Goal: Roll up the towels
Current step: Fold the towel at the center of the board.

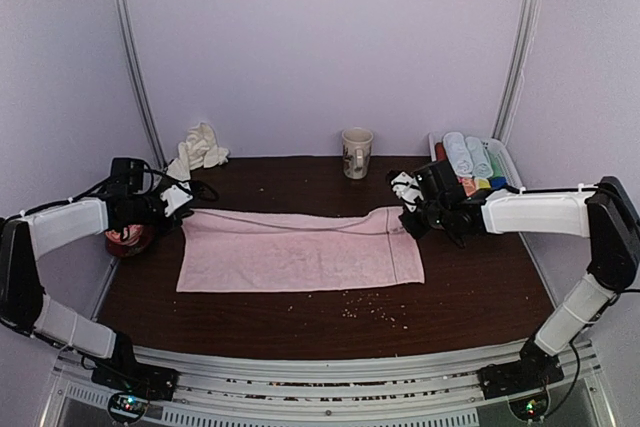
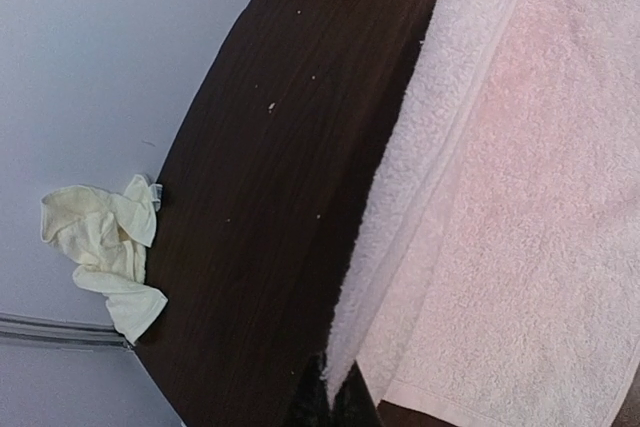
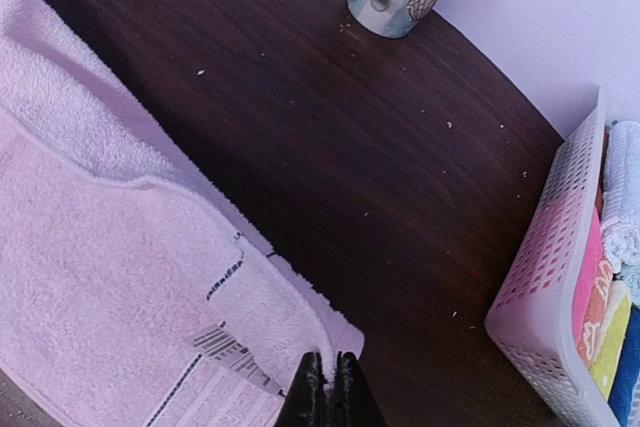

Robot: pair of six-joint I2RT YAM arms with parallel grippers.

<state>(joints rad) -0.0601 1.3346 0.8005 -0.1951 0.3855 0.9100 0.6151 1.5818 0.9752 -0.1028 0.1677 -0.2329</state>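
One pale pink towel (image 1: 300, 252) lies flat, far edge folded over.

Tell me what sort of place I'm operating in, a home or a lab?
Most likely a lab test cell, not a home: bare pale walls with metal frame posts, a metal rail carrying the arm bases, and staged props on the dark table, a mug and a basket of rolled towels.

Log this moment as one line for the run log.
pink towel: spread out, far edge turned over | left gripper: shut on its far-left corner | right gripper: shut on its far-right corner | cream towel: crumpled, back left
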